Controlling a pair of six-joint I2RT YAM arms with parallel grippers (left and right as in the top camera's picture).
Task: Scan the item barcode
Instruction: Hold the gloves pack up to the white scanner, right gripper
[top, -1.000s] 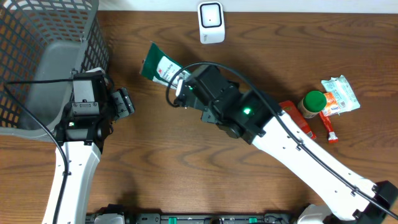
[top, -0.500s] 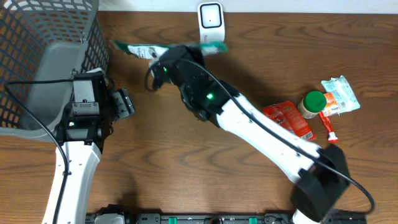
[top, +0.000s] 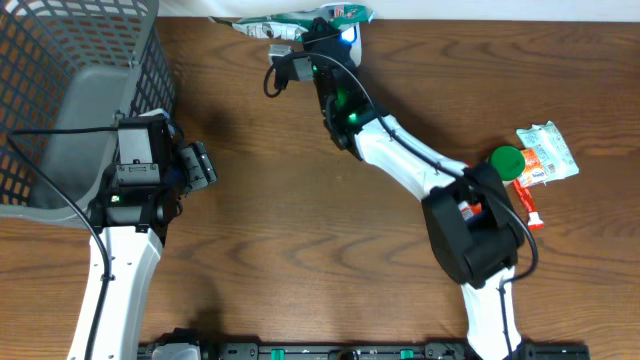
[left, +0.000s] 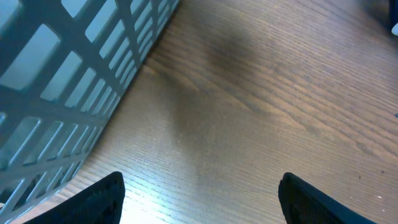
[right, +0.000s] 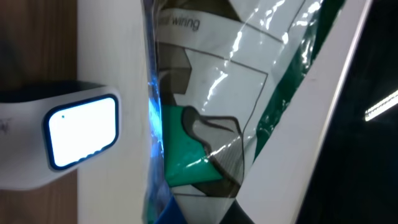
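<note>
The packet is at the far edge of the counter, pinched tight in the right hand, its glossy face just beside the lit scanner. It looks like thin, light, crinkly film, probably floppy and slippery. A sealed edge would be the best place to hold it, leaving the print flat and uncovered. Only "wiring" is readable. The left hand hangs empty with its jaws apart, near the basket.

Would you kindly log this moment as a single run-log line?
phase: scanning | right gripper: shut on green-and-white packet, held at scanner | left gripper: open, empty, beside basket
</note>
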